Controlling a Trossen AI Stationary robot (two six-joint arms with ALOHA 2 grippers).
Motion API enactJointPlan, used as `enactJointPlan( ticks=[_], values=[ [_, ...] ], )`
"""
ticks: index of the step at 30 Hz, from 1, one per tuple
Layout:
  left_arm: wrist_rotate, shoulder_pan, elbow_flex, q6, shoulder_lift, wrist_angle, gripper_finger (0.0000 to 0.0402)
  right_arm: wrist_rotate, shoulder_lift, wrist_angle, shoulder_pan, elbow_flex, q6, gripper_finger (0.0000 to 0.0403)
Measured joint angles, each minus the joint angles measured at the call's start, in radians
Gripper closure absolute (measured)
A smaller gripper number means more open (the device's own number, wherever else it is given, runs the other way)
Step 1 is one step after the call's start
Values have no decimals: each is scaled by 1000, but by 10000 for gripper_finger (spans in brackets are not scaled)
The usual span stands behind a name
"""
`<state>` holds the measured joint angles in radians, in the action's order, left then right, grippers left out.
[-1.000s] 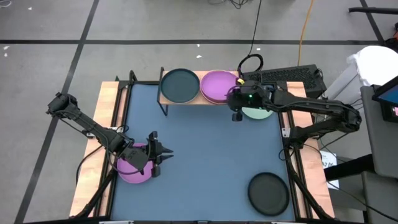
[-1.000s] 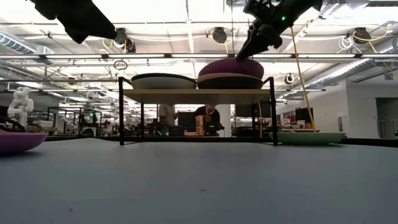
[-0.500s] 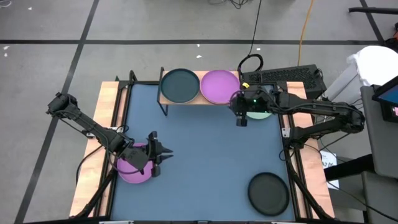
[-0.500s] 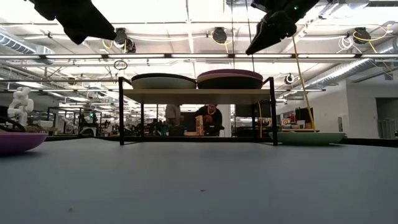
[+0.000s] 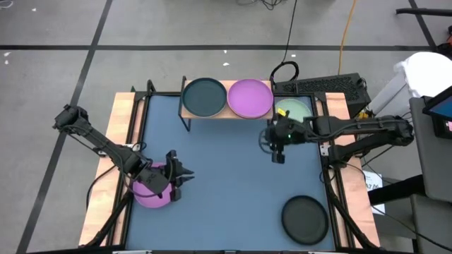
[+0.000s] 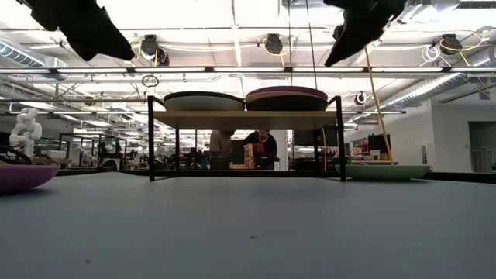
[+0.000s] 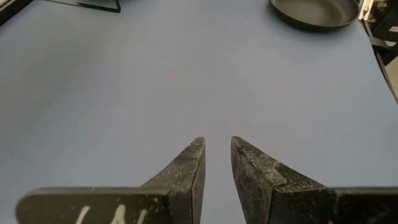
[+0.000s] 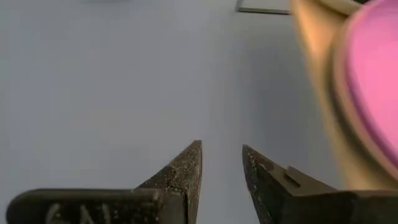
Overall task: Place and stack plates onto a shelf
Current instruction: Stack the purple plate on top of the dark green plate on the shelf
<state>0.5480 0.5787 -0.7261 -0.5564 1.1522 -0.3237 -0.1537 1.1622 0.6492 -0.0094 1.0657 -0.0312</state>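
The shelf stands at the table's far edge. On it sit a charcoal plate and, to its right, a purple plate lying flat on a dark plate. My right gripper hovers in front of the shelf's right end, narrowly open and empty. A mint green plate rests on the table right of the shelf. My left gripper, narrowly open, hangs over the near left, beside a second purple plate. Another charcoal plate lies near right.
The table's middle is bare blue-grey surface. Wooden rails border the left and right sides. A keyboard sits beyond the far right corner. People show in the room behind the shelf.
My right gripper let go of the purple plate's right rim and drew back from the shelf toward the near edge. The purple plate, tilted a second ago, now lies flat on the dark plate. The mint green plate is uncovered again.
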Motion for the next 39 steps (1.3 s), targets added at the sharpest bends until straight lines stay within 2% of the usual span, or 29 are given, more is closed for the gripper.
enactJointPlan(
  ticks=[4, 10, 17, 19, 23, 29, 32, 35, 39],
  values=[
    [-5, 17, 0, -8, 0, 0, 320, 0, 0, 27, 88, -1, 73, 303],
    [-45, 44, 0, -12, 0, -5, 320, -5, 1, -61, 185, -95, 129, 303],
    [-63, 56, 0, -30, 0, -105, 320, 0, 1, -245, 227, -239, 160, 303],
    [-95, 53, 0, -60, 0, -159, 320, -2, 0, -272, 233, -270, 191, 303],
    [-220, 26, 0, -108, 0, -258, 320, -2, 0, -306, 251, -314, 240, 303],
    [-246, -46, 0, -57, 7, -349, 320, -1, 0, -350, 274, -365, 240, 303],
    [-300, -99, 0, 6, 32, -372, 317, -2, 0, -392, 274, -393, 245, 303],
    [-362, -145, 0, 69, 55, -382, 302, -1, 0, -459, 274, -427, 248, 303],
    [-428, -190, 0, 113, 83, -388, 262, -1, 0, -469, 287, -450, 255, 303]
  ],
)
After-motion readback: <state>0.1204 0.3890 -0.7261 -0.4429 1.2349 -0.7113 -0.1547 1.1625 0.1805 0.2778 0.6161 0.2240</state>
